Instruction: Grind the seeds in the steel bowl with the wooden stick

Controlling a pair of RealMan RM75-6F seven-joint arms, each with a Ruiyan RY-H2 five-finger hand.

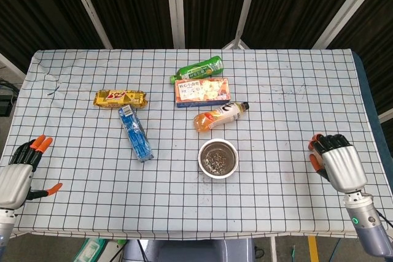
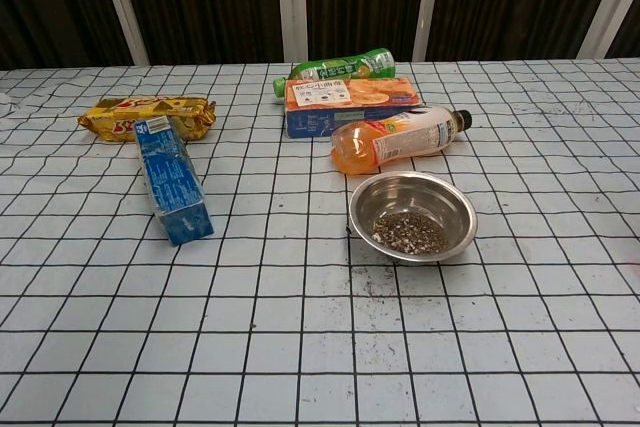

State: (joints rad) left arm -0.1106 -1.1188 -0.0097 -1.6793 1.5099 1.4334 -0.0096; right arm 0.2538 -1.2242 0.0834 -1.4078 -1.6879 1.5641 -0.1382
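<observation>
R hand [image 1: 336,165] sits at the near right edge of the table [image 1: 295,90], back of the hand up, fingers curled inward w/ nothing seen in them. L hand [image 1: 18,173] is at the near left corner, fingers apart, thumb out to the side, holding nothing. Neither hand shows in the chest view.

Steel bowl [image 2: 412,215] stands upright well to the left of the R hand, roughly midway btwn both hands but nearer the R one; seeds [image 2: 409,233] lie in a dark patch on its bottom, w/ a few specks on the cloth just in front. No hand touches it.

Beyond the bowl, farther from both hands: orange drink bottle [image 2: 398,139] on its side, then a biscuit box [image 2: 350,104], then a green bottle [image 2: 335,68] lying down. Closer to the L hand's side: blue packet [image 2: 172,192] and yellow snack bar [image 2: 147,115], ends touching or nearly so.
</observation>
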